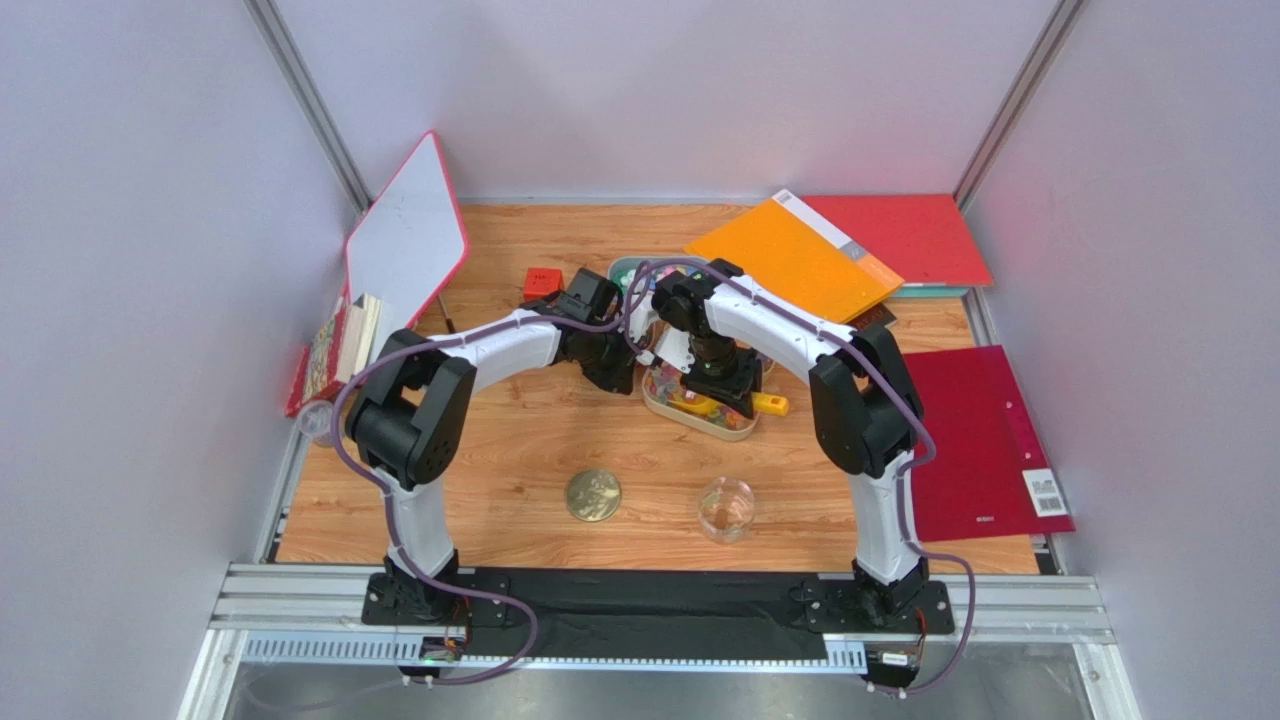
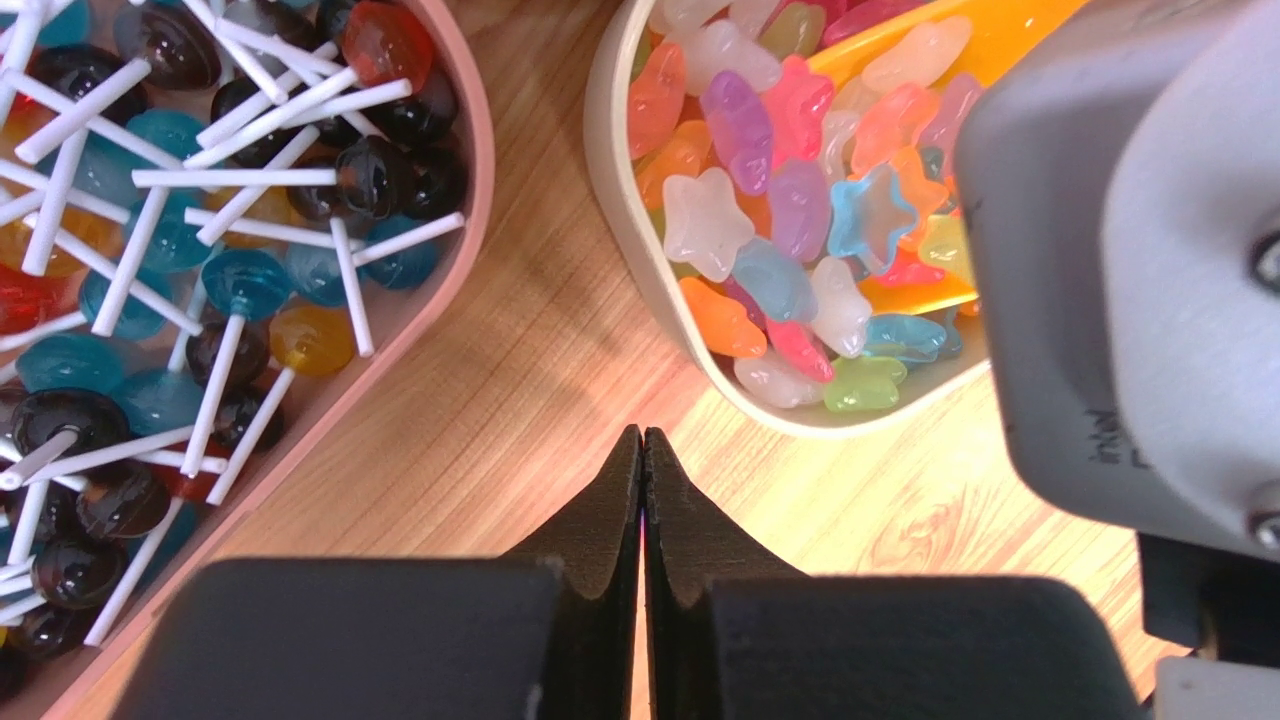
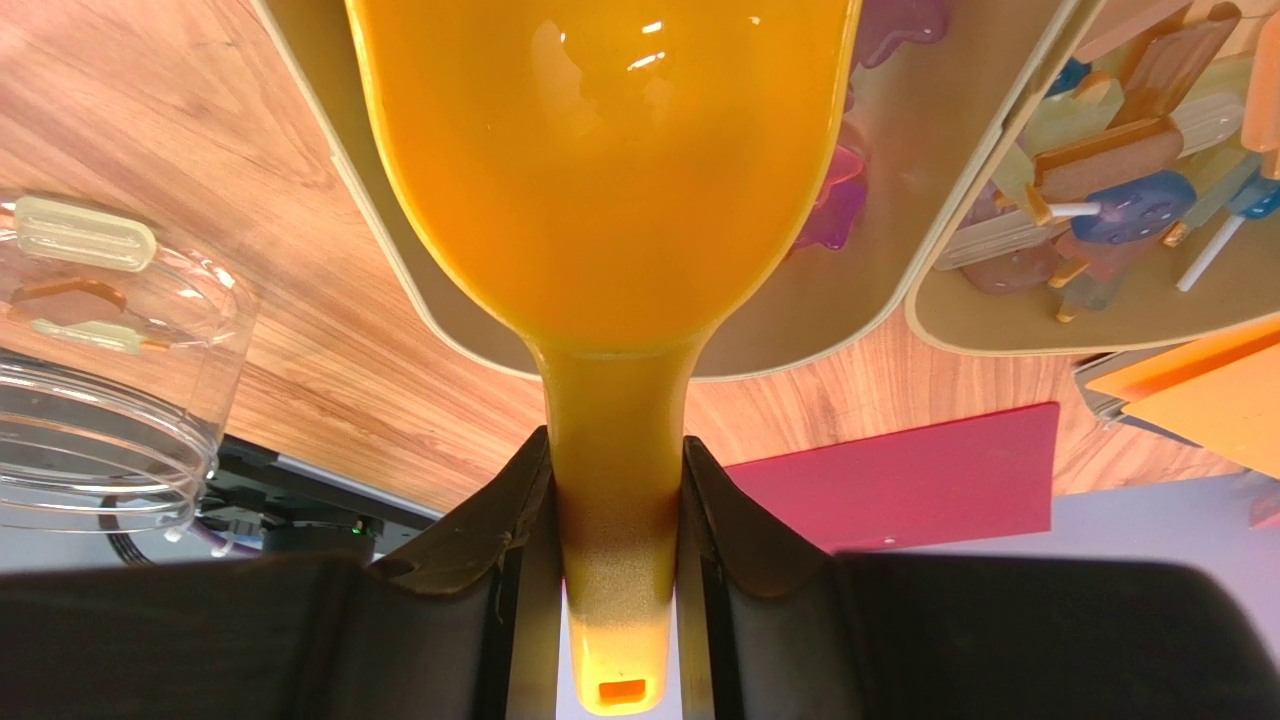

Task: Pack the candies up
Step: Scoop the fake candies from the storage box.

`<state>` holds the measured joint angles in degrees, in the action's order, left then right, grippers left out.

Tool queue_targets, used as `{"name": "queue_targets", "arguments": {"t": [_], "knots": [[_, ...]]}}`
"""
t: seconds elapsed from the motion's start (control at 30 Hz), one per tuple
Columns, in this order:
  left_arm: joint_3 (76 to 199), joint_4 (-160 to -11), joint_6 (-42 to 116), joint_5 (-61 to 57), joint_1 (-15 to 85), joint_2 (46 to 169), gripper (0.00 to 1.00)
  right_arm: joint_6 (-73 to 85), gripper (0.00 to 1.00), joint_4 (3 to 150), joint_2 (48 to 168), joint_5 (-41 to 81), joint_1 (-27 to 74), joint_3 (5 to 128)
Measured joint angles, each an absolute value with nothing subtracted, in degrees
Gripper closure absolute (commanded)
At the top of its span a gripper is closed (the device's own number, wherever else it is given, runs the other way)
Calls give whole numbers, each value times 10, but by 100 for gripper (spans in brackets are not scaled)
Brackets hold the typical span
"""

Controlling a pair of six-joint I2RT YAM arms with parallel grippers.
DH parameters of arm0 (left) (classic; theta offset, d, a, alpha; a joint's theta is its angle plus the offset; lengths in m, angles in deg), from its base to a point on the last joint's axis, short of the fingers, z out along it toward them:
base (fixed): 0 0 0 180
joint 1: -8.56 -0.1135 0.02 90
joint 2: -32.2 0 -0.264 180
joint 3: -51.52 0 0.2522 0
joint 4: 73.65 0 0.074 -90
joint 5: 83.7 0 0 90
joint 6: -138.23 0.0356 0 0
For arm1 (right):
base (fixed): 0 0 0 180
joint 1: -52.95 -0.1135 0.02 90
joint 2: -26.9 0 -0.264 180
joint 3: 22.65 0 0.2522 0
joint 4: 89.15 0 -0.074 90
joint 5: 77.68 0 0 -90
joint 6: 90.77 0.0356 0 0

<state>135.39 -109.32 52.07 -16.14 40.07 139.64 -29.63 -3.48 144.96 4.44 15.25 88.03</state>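
Star-shaped candies [image 2: 781,195] in pink, blue, white and orange fill a cream tray [image 2: 639,225]. My right gripper [image 3: 616,450] is shut on the handle of a yellow-orange scoop [image 3: 601,150]. The scoop's bowl lies in that cream tray [image 3: 917,210], next to a few pink and purple candies [image 3: 834,195]. In the left wrist view the scoop [image 2: 962,45] rests among the candies. My left gripper [image 2: 643,450] is shut and empty, over bare wood between the two trays. From above, the right gripper is over the candy tray [image 1: 736,423] and the left is just left of it.
A pink tray of lollipops [image 2: 226,225] lies behind the left gripper. A tray of ice-lolly sweets [image 3: 1112,165] sits beside the scoop. A clear jar [image 1: 727,509] and gold lid [image 1: 592,494] stand near the front. A red cube [image 1: 541,281], orange folder [image 1: 793,258] and red folders [image 1: 984,435] lie around.
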Motion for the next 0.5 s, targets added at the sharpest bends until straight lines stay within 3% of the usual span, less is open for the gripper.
{"name": "queue_targets", "arguments": {"t": [0.5], "knots": [[1312,-1153,543,-116,391,1307,100,-234,100,-46,1450,89,148,880]]}}
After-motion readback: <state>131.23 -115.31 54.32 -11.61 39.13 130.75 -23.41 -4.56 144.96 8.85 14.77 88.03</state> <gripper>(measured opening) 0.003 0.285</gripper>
